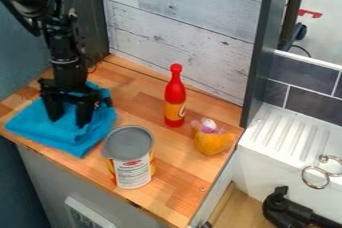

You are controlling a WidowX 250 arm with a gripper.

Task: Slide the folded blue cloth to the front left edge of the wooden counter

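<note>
Lidded or flat-topped, the gray-ended can [129, 144] with a white printed label stands upright near the front edge of the wooden surface [177, 164]. A wall of pale, weathered planks [180, 17] rises behind the can, beyond the surface's back edge. Well to the can's right sits a white basin with a ribbed ledge [270, 132], beneath dark tiles [307, 77]. The black robot arm [61, 47] comes down from the upper left, behind and left of the can. Just left of the can, a folded bright-blue cloth [30, 119] lies on the surface, reaching its left front edge. Over the cloth hangs the claw [68, 118], its two fingers spread and pointing down, tips at the fabric; whether they press into it cannot be told. A red bottle [175, 93] with an orange label stands upright, behind and right of the can. Right of the can, apart from it, rests a yellow-orange item [214, 143]; against its top sits a small purple-and-white item [209, 125], its form unclear.
</note>
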